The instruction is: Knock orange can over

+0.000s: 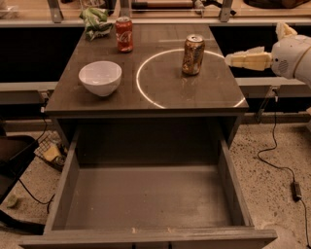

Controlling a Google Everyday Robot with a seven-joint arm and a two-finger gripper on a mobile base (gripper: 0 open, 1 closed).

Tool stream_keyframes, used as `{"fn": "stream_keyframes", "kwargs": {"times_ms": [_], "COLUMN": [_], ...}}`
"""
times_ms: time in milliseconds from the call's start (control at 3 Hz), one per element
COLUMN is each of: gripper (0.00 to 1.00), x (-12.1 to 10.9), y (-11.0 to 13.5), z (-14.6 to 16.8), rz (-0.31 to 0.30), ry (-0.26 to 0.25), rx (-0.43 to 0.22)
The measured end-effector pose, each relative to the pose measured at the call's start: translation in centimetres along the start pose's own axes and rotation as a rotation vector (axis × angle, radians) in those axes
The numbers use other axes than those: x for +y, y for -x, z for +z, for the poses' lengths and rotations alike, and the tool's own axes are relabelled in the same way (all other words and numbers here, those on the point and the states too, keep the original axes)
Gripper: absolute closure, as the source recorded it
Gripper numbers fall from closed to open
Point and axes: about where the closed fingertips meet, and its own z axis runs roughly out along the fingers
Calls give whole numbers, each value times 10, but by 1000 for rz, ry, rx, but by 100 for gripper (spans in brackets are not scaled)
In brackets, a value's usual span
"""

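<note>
One view only: raised, frontal, tilted downward, mid-range. Gripper (245,59) sits at the right edge; table (194,95) and open drawer (146,194) lie frame-left of it.

Floor: pale speckled stone floor (272,141), seen left and right of the cabinet.
Cabinet: dark grey-brown cabinet top (194,95) in the middle, glossy, with a thin white ring (137,82) marked on its right half.
Drawer: grey drawer (146,199) pulled out toward the near edge.
Far side: wooden counter (29,9) on metal brackets (54,10), with dark space beneath.
Rails: pale grey ledge (24,90) running behind the cabinet.
Cables: black cable (277,163) on the right floor, running through a power brick (296,189).
Left floor: yellowish clutter (51,151) and cords.
Light: dim and warm.
Gripper: gripper (232,59) right of the cabinet top, above its edge.
</note>
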Motion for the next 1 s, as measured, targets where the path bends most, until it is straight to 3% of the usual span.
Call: {"fn": "stream_keyframes", "kwargs": {"times_ms": [333,667,1000], "gripper": [0,0,0], "x": [0,12,19], "y": [-8,-15,-22], "z": [28,73,96], "rz": [88,181,212], "ry": [30,92,119], "rx": [-36,-68,-64]}}
